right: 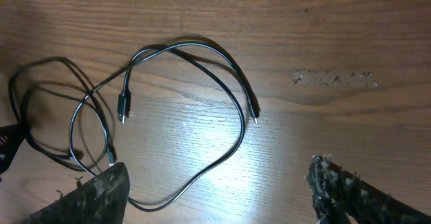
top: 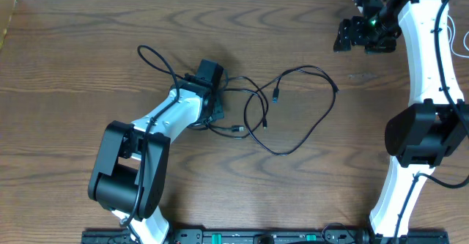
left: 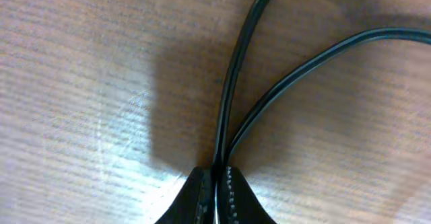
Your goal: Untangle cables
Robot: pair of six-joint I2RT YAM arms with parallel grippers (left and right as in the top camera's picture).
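Cables sprawl left-right; left end effector pinching.

I can read nothing in any of my three views. No lettering, number, label or brand mark is legible on the cables, the wooden table, the left arm or the right arm.
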